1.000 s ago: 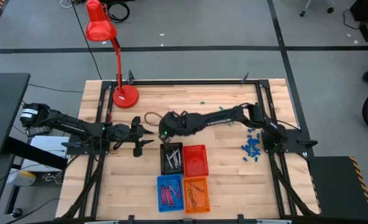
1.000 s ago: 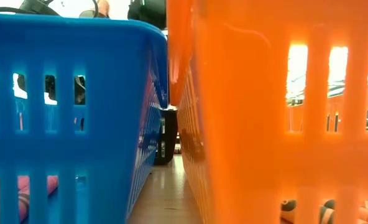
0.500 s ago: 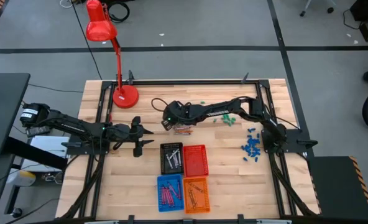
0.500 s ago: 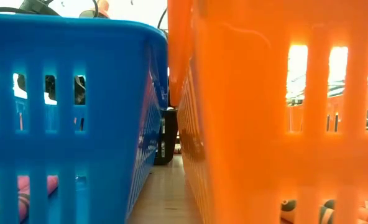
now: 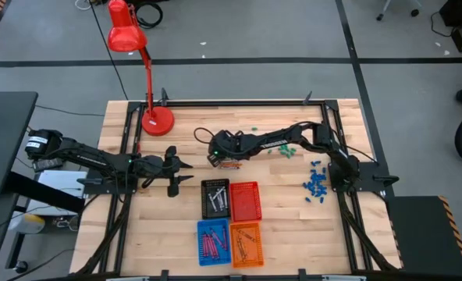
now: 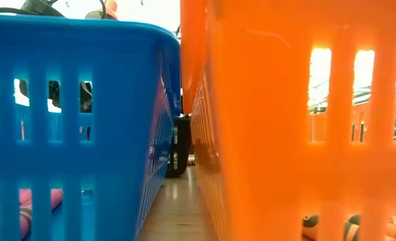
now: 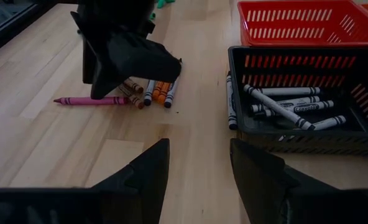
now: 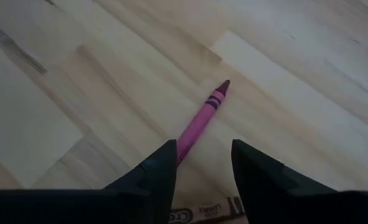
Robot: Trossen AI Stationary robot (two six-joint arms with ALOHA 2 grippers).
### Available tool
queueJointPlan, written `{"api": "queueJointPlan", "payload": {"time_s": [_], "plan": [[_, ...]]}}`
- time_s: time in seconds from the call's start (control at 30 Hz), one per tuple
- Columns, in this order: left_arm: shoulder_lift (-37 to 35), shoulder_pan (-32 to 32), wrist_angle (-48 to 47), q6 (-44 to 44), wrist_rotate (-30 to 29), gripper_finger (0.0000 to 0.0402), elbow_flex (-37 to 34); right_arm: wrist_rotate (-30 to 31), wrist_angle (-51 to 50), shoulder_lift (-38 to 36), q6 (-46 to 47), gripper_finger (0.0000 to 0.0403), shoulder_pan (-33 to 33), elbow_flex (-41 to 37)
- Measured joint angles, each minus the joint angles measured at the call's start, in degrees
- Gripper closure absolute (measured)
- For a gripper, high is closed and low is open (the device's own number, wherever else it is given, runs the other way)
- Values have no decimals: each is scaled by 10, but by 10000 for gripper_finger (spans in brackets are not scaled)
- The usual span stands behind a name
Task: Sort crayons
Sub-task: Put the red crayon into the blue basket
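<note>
Several loose crayons [image 5: 229, 164] lie in a small pile on the table just beyond the black basket; they also show in the left wrist view [image 7: 153, 90]. A pink crayon [image 8: 199, 121] lies flat beside the pile. My right gripper [image 8: 202, 146] is open and low over the table, with its fingers on either side of the pink crayon's near end. I cannot see it touch the crayon. My left gripper [image 5: 186, 169] is open and empty, left of the pile and pointing toward it.
Four baskets stand near the front: black [image 5: 215, 197] with grey and white crayons, red [image 5: 245, 200], blue [image 5: 212, 240] and orange [image 5: 245, 242] with crayons. Blue chunky pieces [image 5: 315, 186] lie at the right, green ones [image 5: 284, 148] behind. A red lamp [image 5: 157, 117] stands far left.
My right arm has come down from above the table's middle, and its gripper now sits low at the loose crayons, which it covered a second ago. The crayons have not moved.
</note>
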Motion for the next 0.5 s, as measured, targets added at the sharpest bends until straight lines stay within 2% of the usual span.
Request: {"api": "queueJointPlan", "payload": {"time_s": [0.3,0.5], "plan": [[0,0,0,0,0,219,0,0,5,-2,3,245,-3,-7],[0,0,0,5,0,219,0,-5,-4,2,-12,245,-3,25]]}}
